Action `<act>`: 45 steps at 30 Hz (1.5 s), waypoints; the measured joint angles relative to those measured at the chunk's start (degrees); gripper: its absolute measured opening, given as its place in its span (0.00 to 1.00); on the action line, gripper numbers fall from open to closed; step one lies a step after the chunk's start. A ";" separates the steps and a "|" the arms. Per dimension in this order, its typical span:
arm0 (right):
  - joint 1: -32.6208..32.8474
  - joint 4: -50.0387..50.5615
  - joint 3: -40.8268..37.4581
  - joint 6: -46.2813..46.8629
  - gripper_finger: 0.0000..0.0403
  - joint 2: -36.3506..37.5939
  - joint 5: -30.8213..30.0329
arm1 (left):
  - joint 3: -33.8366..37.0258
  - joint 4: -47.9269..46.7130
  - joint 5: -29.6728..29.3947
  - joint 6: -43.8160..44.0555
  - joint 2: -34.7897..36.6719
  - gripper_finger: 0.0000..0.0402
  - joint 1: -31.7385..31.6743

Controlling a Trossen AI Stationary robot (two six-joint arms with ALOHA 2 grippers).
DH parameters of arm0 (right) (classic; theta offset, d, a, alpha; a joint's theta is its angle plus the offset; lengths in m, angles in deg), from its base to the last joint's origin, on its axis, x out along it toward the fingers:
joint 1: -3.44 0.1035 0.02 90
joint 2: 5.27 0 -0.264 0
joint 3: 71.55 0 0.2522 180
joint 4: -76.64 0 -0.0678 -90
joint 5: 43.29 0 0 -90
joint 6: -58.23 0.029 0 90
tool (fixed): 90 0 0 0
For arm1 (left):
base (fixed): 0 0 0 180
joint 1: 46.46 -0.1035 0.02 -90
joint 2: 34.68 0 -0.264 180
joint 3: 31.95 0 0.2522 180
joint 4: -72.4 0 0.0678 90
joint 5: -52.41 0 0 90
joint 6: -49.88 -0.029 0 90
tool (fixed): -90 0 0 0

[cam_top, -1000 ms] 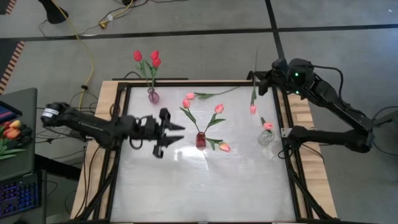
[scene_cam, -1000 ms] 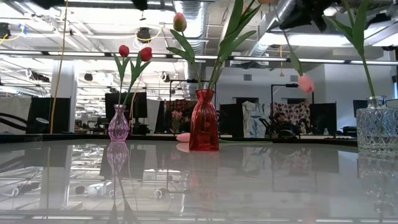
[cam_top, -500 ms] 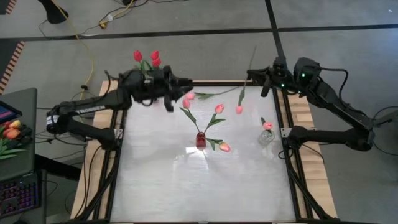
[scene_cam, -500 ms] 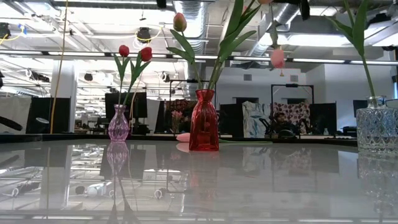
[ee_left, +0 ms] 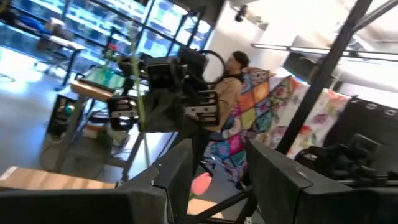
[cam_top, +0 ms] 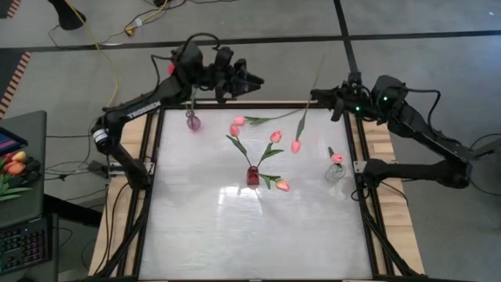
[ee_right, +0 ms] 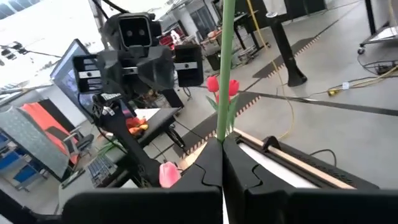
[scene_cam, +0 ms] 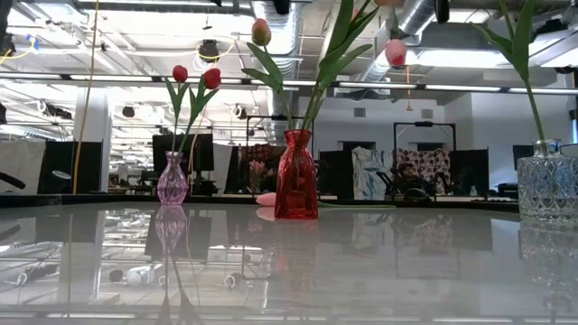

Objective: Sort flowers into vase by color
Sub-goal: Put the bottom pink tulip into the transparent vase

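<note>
Holding a pink tulip by its stem, right gripper fingers clenched, it hangs above the counter at 1 o'clock. Left gripper waits at 11, fingers released, empty. Keep stem vertical (head swings) before lowering into the clear vase.

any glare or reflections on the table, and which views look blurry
High view: a pale glare patch on the table in front of the red vase. Low view: the glossy top mirrors ceiling lights and the purple vase. Left wrist view: soft, smeared background. Right wrist view: fairly sharp on the held green stem.
</note>
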 joint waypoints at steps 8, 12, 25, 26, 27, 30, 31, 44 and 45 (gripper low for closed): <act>1.12 7.07 0.00 -0.07 0.05 0.21 0.07 | -0.86 -1.16 1.17 -1.01 0.86 0.35 -1.57; 2.72 8.53 0.00 -0.17 0.05 0.30 -0.15 | -0.94 -0.99 4.20 -0.61 1.71 0.35 -2.49; 5.33 9.94 0.00 -0.51 0.05 1.19 -2.82 | -0.94 -1.11 9.82 5.44 1.67 0.35 -7.59; 5.32 9.94 0.00 -1.23 0.05 1.21 -2.77 | -0.94 -1.13 8.63 5.24 1.67 0.35 -7.54; 5.32 10.05 0.00 -1.98 0.05 1.18 -2.65 | -0.94 -1.15 7.04 5.05 1.67 0.35 -7.30; 5.28 10.21 0.00 -4.66 0.05 1.08 -0.75 | -0.92 -1.16 1.29 3.18 1.67 0.35 -5.56; 5.27 10.23 0.00 -5.51 0.05 1.12 -0.35 | -0.92 -1.34 -1.15 2.00 1.67 0.35 -4.64; 1.14 -6.39 0.00 -8.38 0.05 1.34 0.08 | -0.86 2.73 -10.91 2.55 -7.88 0.35 0.89; 1.13 -6.99 0.00 -8.03 0.05 1.04 0.07 | -0.85 5.27 -9.16 3.79 -9.04 0.35 0.90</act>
